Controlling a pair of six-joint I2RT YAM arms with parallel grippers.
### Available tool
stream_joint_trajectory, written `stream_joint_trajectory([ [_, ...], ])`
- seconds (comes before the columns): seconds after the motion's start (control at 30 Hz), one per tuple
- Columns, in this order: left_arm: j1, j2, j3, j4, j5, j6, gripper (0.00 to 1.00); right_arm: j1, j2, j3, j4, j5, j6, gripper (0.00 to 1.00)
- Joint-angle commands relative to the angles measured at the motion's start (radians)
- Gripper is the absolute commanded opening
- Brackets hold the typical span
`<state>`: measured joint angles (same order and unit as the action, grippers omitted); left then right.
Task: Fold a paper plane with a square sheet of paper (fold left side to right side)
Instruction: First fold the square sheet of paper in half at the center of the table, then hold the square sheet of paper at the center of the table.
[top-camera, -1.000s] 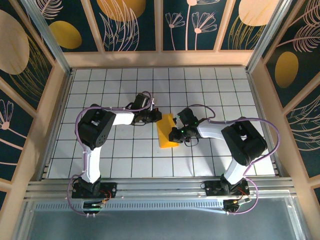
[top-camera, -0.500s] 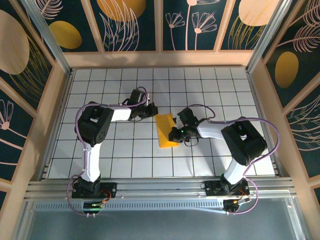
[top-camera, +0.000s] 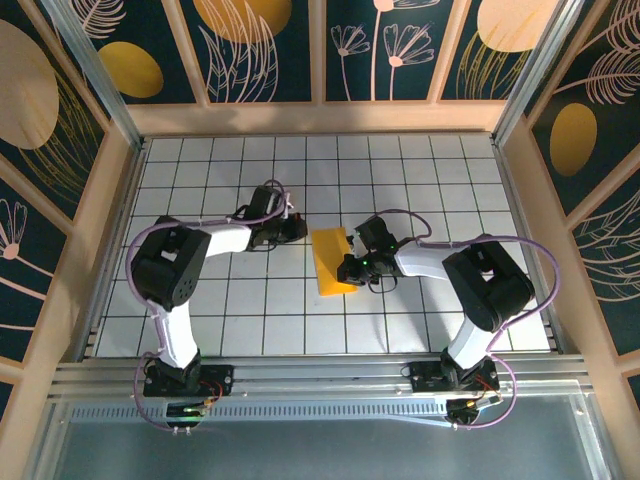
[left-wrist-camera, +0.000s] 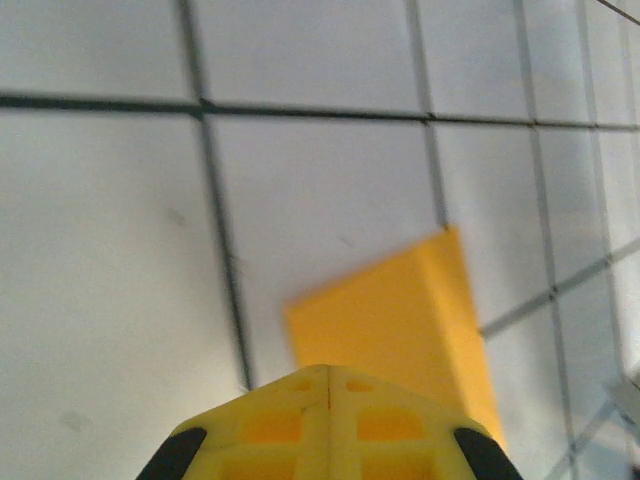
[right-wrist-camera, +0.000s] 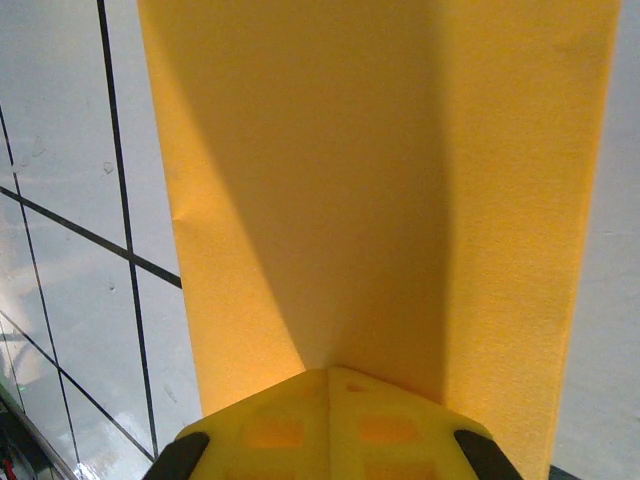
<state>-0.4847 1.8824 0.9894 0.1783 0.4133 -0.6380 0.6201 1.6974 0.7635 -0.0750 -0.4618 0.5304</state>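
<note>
Paper sheet (top-camera: 330, 262) folded, right gripper (right-wrist-camera: 328, 372) touching it (crease plain at wrist)

Bright, uneven light; blurry left wrist view

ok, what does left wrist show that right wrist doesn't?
Left wrist: the folded sheet of paper from further off, its pointed far corner and two edges outlined against the tiled table, with several tiles around it. Right wrist: the sheet close up, spanning most of the frame, with a lengthwise fold line running away from the right end effector, whose tip sits at the paper's near edge. Both: shut yellow fingertips at the bottom, the left end effector likewise, orange-yellow paper, and white tiles with dark grid lines.
</note>
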Motion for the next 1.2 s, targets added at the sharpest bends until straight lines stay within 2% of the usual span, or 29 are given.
stream_joint_trajectory([
  [0.0, -0.063, -0.07, -0.078, 0.004, 0.034, -0.057, 0.0, 0.01, 0.058, -0.056, -0.124, 0.121, 0.006, 0.0],
  [0.13, -0.106, -0.069, -0.131, 0.041, 0.043, -0.123, 0.0, 0.013, 0.063, -0.056, -0.117, 0.12, 0.011, 0.0],
  [0.33, -0.124, -0.004, -0.123, 0.089, 0.066, -0.141, 0.0, 0.018, 0.075, -0.047, -0.118, 0.117, 0.008, 0.0],
  [0.53, -0.125, 0.026, -0.096, 0.014, 0.008, -0.123, 0.0, 0.017, 0.06, -0.031, -0.127, 0.107, 0.008, 0.0],
  [0.73, -0.125, 0.035, -0.098, -0.014, -0.002, -0.105, 0.0, 0.01, -0.021, 0.02, -0.089, 0.033, 0.024, 0.17],
  [0.9, -0.125, 0.044, -0.084, -0.045, -0.011, -0.075, 0.0, -0.05, -0.127, 0.03, -0.114, 0.008, 0.014, 0.35],
  [1.07, -0.125, 0.053, -0.077, -0.049, -0.004, -0.059, 0.0, -0.131, -0.186, -0.038, -0.188, 0.003, -0.035, 0.42],
  [1.17, -0.125, 0.055, -0.074, -0.051, -0.004, -0.055, 0.0, -0.158, -0.198, -0.088, -0.191, -0.041, -0.043, 0.45],
])
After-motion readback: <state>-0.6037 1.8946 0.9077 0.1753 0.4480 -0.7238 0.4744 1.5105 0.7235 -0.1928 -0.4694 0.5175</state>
